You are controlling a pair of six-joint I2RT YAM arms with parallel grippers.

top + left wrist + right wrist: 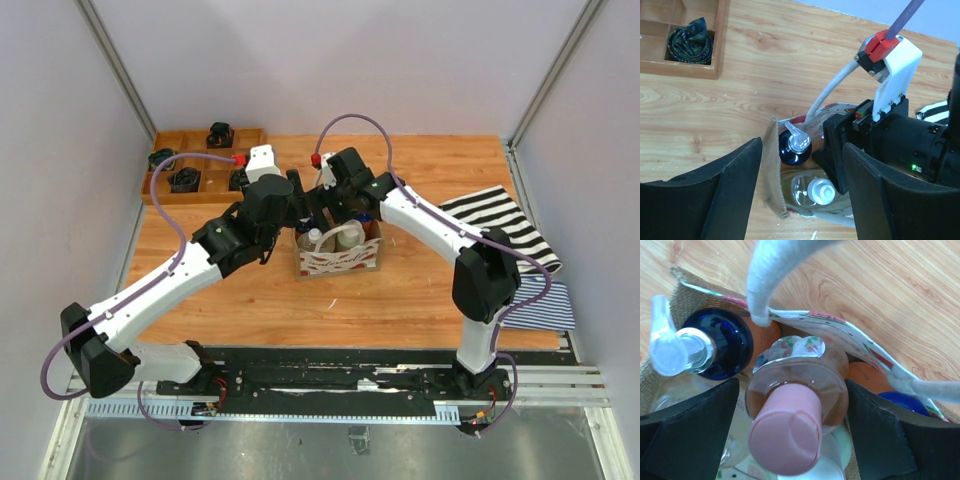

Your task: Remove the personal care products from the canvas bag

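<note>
At centre of top view, canvas bag (340, 262) stood upright on bench (420, 300), personal care products (349, 237) inside. Left tool (802, 146) was spread, held in the air above bag's height, nothing between its fingers. Right tool (792, 385) was spread, flanking pink-capped bottle (785, 440); contact could not be told.

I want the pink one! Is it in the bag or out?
In. The pink-capped bottle stands inside the canvas bag beside the blue pump bottle.
</note>
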